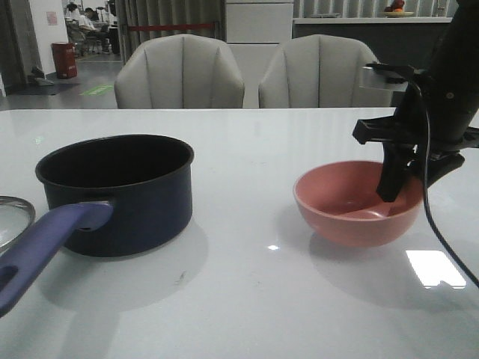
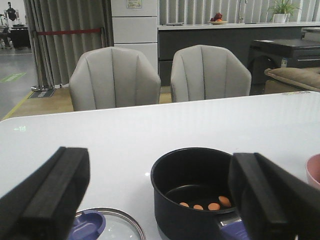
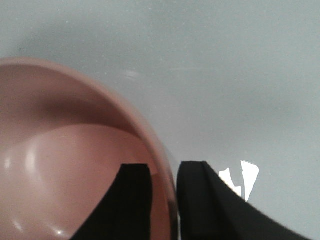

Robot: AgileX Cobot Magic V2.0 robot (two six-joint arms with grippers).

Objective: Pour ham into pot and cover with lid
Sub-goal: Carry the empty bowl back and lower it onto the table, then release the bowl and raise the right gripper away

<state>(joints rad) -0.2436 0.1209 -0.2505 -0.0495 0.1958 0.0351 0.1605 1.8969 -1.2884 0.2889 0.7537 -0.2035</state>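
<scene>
The dark blue pot point(image 1: 127, 202) stands left on the white table, its purple-blue handle point(image 1: 45, 243) pointing toward me. Several small orange ham pieces point(image 2: 214, 206) lie on its black bottom. The glass lid point(image 1: 11, 217) lies flat left of the pot; its blue knob point(image 2: 87, 222) shows in the left wrist view. My left gripper point(image 2: 159, 167) is open and empty, on the near side of the pot and lid, and out of the front view. My right gripper point(image 1: 397, 196) straddles the right rim of the empty pink bowl point(image 1: 352, 221), one finger inside, one outside point(image 3: 164, 172). The bowl rests on the table.
Two grey chairs point(image 1: 179, 75) stand behind the table's far edge. The pink bowl's rim point(image 2: 314, 170) shows just right of the pot in the left wrist view. A window reflection point(image 1: 434, 268) lies on the table near the bowl.
</scene>
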